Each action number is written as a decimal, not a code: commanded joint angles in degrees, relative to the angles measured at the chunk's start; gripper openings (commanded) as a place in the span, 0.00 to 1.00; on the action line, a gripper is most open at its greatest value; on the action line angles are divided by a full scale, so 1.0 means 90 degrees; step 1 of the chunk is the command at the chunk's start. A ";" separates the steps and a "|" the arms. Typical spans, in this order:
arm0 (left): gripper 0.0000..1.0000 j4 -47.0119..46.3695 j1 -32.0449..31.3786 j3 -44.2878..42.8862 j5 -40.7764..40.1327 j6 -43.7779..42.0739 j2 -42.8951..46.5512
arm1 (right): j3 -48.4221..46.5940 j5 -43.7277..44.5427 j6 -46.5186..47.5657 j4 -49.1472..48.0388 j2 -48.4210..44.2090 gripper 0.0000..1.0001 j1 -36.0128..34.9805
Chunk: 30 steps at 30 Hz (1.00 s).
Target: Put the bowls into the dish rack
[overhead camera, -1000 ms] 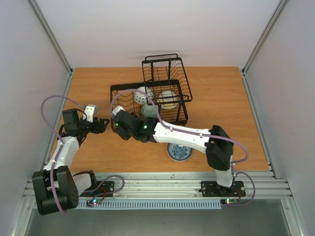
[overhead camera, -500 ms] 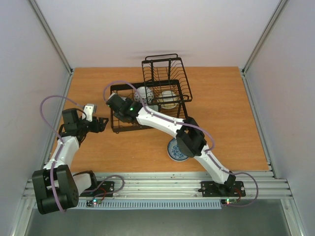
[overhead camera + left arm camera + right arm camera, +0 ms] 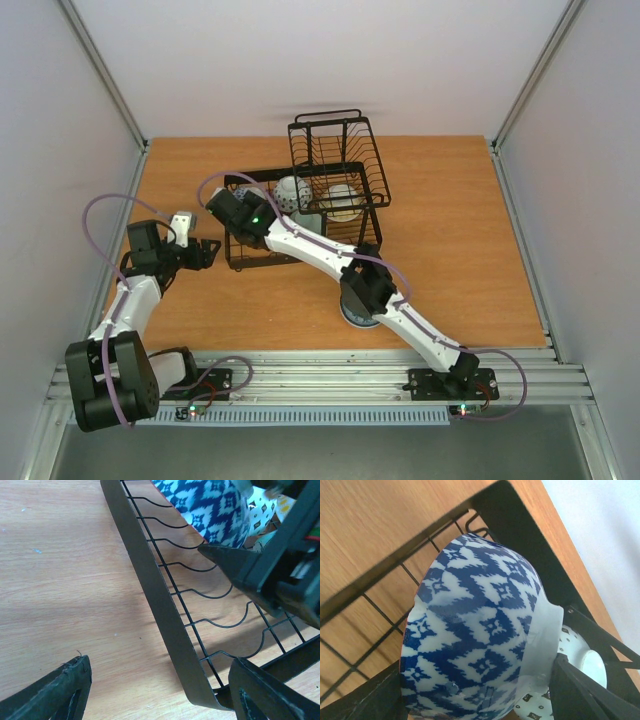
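The black wire dish rack [image 3: 262,262] stands mid-table with a raised basket [image 3: 340,140] behind. My right gripper [image 3: 475,695] is shut on a blue-and-white patterned bowl [image 3: 480,630], held on edge over the rack's left end. The bowl also shows in the left wrist view [image 3: 210,505]. A white spotted bowl [image 3: 293,192], a pale green bowl [image 3: 306,224] and a cream bowl [image 3: 343,200] sit in the rack. Another blue patterned bowl [image 3: 350,319] lies on the table, mostly hidden under my right arm. My left gripper [image 3: 160,695] is open, just left of the rack's front left corner [image 3: 165,625], with nothing between its fingers.
My right arm stretches diagonally from the near right base across the table to the rack. White walls with metal rails enclose the table on three sides. Bare wood lies to the right of the rack.
My right arm has reached farther left and back, carrying the blue-and-white bowl from the rack's front into its left end. Its elbow now covers the bowl on the table. The left arm has barely moved.
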<state>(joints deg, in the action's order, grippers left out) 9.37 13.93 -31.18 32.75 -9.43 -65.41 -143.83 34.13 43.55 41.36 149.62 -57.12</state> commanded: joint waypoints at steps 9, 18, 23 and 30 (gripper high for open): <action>0.76 -0.0319 0.0044 -0.0217 0.0071 -0.0012 -0.0046 | -0.0571 0.1061 0.1301 -0.0718 0.0669 0.01 0.0165; 0.76 -0.0316 0.0044 -0.0219 0.0101 -0.0015 -0.0080 | -0.0777 0.1190 0.1691 -0.0835 0.1054 0.05 0.0243; 0.76 -0.0318 0.0041 -0.0241 0.0100 -0.0012 -0.0132 | -0.0758 0.0968 0.1553 -0.0685 0.1057 0.49 0.0247; 0.76 -0.0318 0.0048 -0.0252 0.0081 -0.0010 -0.0151 | -0.0546 0.0728 0.1292 -0.0540 0.0852 0.78 0.0244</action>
<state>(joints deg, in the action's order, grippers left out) 9.32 13.93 -31.38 32.86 -9.43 -66.41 -148.97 43.07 57.23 34.39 157.77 -55.44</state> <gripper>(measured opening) 0.763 0.715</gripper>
